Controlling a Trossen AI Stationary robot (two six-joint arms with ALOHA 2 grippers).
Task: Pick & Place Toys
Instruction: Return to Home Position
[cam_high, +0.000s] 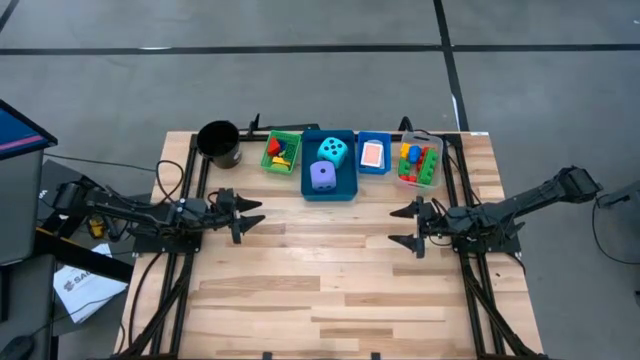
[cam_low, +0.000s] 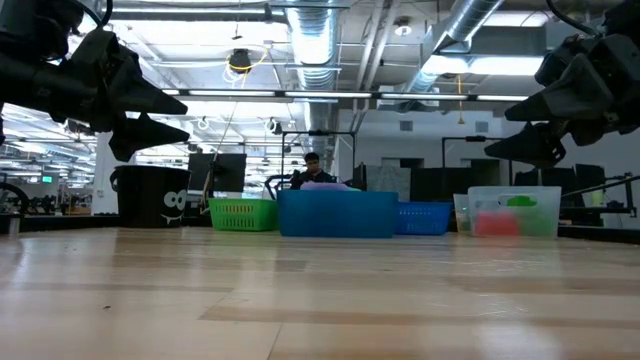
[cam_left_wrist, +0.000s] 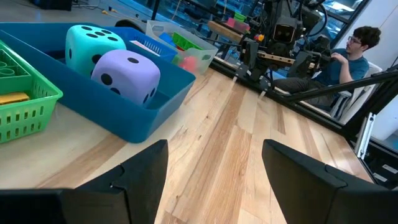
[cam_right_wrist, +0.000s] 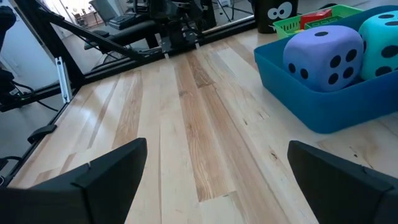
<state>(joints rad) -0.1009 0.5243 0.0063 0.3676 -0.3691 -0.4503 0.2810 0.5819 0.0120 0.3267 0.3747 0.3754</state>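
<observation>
The toys sit in a row of bins along the table's far edge. A purple die (cam_high: 321, 176) and a cyan dotted die (cam_high: 333, 152) lie in the large blue bin (cam_high: 329, 190). Small bricks (cam_high: 279, 150) lie in the green bin, a playing card (cam_high: 373, 154) in the small blue bin, and coloured bricks (cam_high: 415, 162) in the clear bin. My left gripper (cam_high: 254, 214) hangs open over the table's left side, pointing right. My right gripper (cam_high: 398, 226) hangs open over the right side, pointing left. Both hold nothing.
A black cup (cam_high: 219, 144) stands at the far left of the bin row. Bare wooden tabletop (cam_high: 330, 280) stretches between and in front of the grippers. A person (cam_left_wrist: 348, 59) sits beyond the table's right side, behind the right arm's frame.
</observation>
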